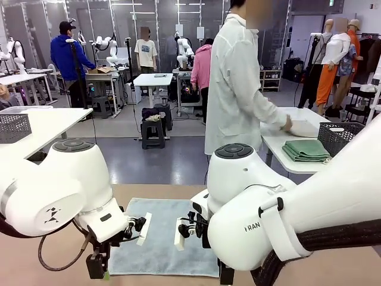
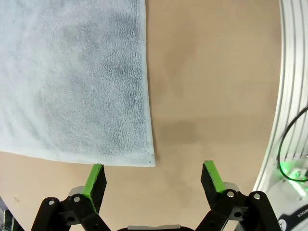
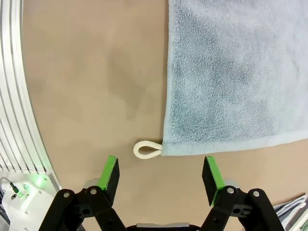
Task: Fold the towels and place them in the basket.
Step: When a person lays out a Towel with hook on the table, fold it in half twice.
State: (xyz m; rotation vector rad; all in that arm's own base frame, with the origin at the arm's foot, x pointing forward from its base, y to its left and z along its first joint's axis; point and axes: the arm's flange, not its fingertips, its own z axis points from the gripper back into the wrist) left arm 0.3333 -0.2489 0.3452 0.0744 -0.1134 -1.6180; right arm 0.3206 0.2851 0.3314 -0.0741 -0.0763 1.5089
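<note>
A: Where does the towel (image 1: 164,238) lie?
B: Flat on the tabletop (image 2: 216,72), between the two arms; the left gripper (image 2: 152,166) is at its near left corner, the right gripper (image 3: 160,159) at its near right corner, beside the loop tag (image 3: 147,149).
A: And behind?
B: A person (image 1: 235,83) stands beyond it; on a table (image 1: 280,146) to the right, a folded cloth (image 1: 306,150) lies just left of the basket (image 1: 344,138).

Robotics lab in a large open hall: white tables (image 1: 153,79) stand in rows on a grey floor (image 1: 119,158) under ceiling strip lights (image 1: 128,5). People (image 1: 65,56) work at them, one in a white coat (image 1: 238,89), behind two white robot arms (image 1: 53,185).
</note>
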